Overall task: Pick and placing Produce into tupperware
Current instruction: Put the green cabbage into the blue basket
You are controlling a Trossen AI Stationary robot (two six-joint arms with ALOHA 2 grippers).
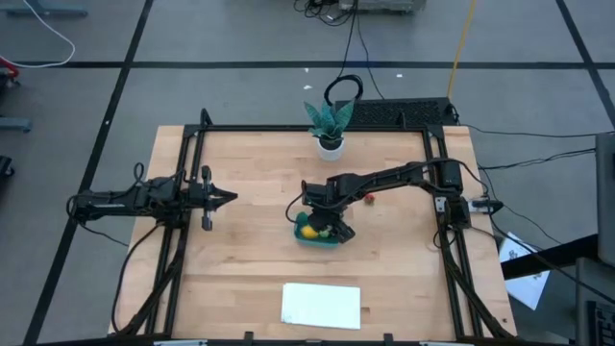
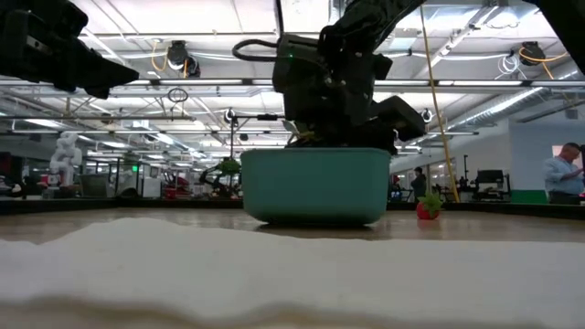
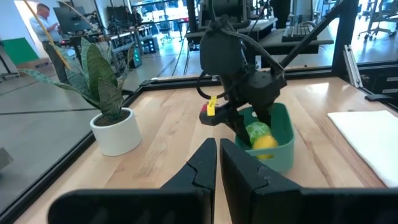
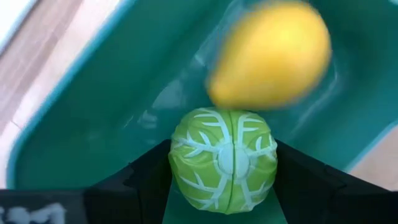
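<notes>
- The right tool [image 1: 332, 229] is reaching down into the teal tupperware [image 1: 306, 236], with the round green produce piece [image 4: 224, 160] between its two part-open dark fingers [image 4: 143, 180]
- The green piece is sitting low inside the tub, just beside the yellow lemon-shaped piece [image 4: 270, 56], which is lying on the tub floor just ahead of the tool; whether the two are touching I cannot tell
- The step in hand, as I judge it, is placing the second piece: the green one is in the tub and the fingers are part open around it
- The small red piece [image 1: 369, 199] is lying on the worktop [image 1: 250, 173] outside the tub, behind the right tool and under its arm, clearly apart from the tupperware
- The left tool [image 1: 223, 198] is waiting with its fingers closed and holding nothing, well off to the far side of the tub from the right arm's base
- The next move is probably calling for keeping the right fingers open, then lifting straight up clear of the rim so the tub is not dragged along
- After that the red piece is remaining to be fetched; being tiny, it is likely needing a careful, centred pinch
</notes>
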